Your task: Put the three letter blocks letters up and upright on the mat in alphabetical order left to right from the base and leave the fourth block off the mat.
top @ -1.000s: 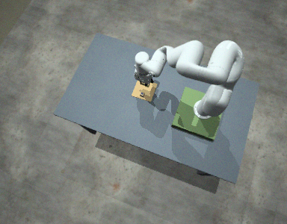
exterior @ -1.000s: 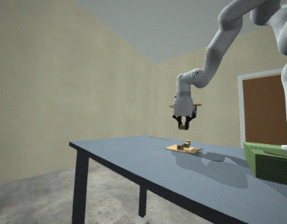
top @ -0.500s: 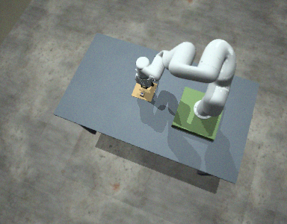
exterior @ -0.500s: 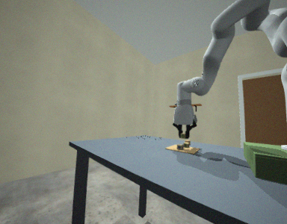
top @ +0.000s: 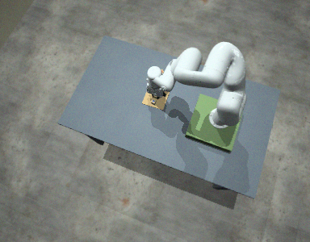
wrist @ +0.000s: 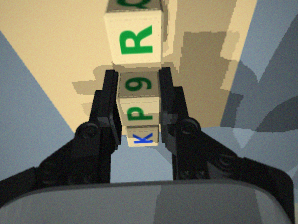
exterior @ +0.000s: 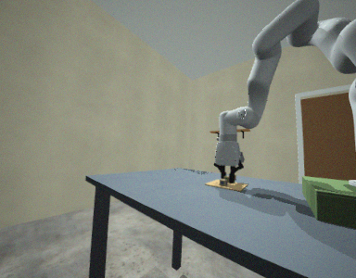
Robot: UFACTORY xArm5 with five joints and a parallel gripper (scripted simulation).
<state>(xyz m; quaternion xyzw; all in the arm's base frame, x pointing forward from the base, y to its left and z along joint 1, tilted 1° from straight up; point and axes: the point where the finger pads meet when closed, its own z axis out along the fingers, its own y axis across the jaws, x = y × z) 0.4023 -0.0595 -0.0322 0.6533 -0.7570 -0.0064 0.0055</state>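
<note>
The blue-grey counter (top: 115,81) (exterior: 155,190) (wrist: 20,115) carries a flat, tan, square mat (top: 148,99) (exterior: 240,186) (wrist: 50,60). Low over the mat, the black-fingered end effector (top: 157,96) (exterior: 227,178) (wrist: 139,85) is closed on a cream cube-shaped block (wrist: 140,107), likely rigid and light, best pinched by opposite sides. It reads green "P" and "9". Seemingly over the mat are a larger-looking cream block with green "R" (wrist: 137,42), its other character cut off, and a cream block with blue "K" (wrist: 142,137).
</note>
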